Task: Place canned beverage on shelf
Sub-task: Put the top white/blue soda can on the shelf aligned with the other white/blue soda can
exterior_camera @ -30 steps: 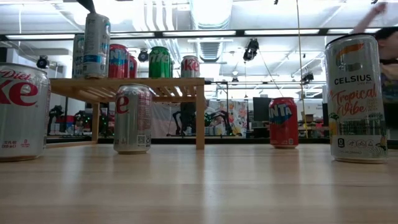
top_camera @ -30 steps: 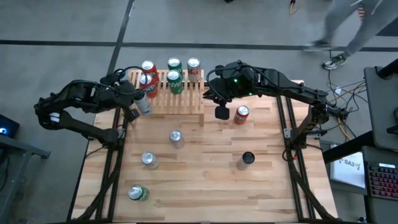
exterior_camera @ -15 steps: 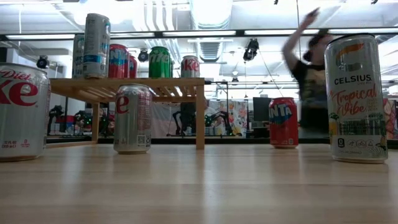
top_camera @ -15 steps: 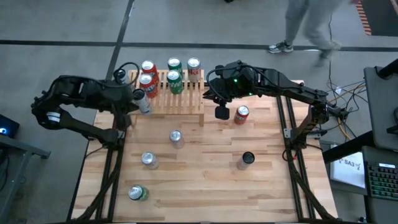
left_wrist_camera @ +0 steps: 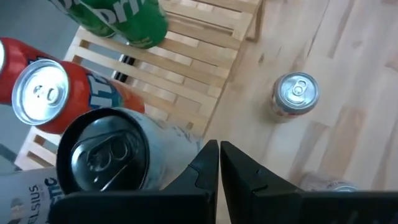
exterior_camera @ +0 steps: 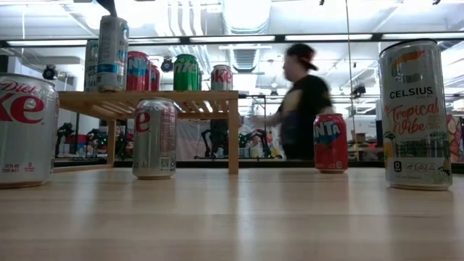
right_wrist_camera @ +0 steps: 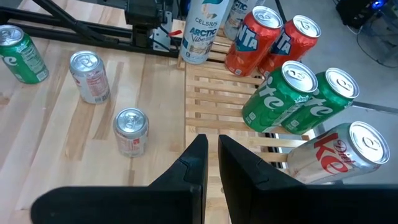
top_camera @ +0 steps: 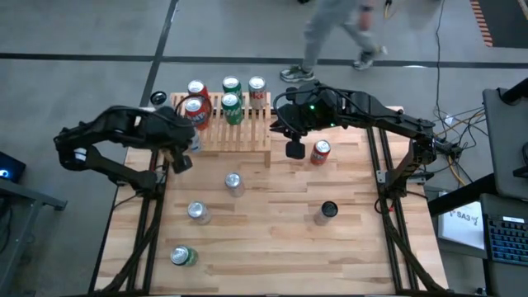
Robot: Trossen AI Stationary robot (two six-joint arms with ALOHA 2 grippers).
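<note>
Standing on shelf (left_wrist_camera: 186,59), Celsius can (left_wrist_camera: 118,165) beside closed left claw (left_wrist_camera: 219,163).

person (exterior_camera: 301,101) walking behind table | monitor (top_camera: 7,167) at left edge

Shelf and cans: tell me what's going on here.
Two robot arms are stocking a shelf with cans. A tall can stands at the shelf's left end, and the left gripper is shut beside it, holding nothing. The right gripper hangs shut off the shelf's right end. Five loose cans are on the table.
</note>
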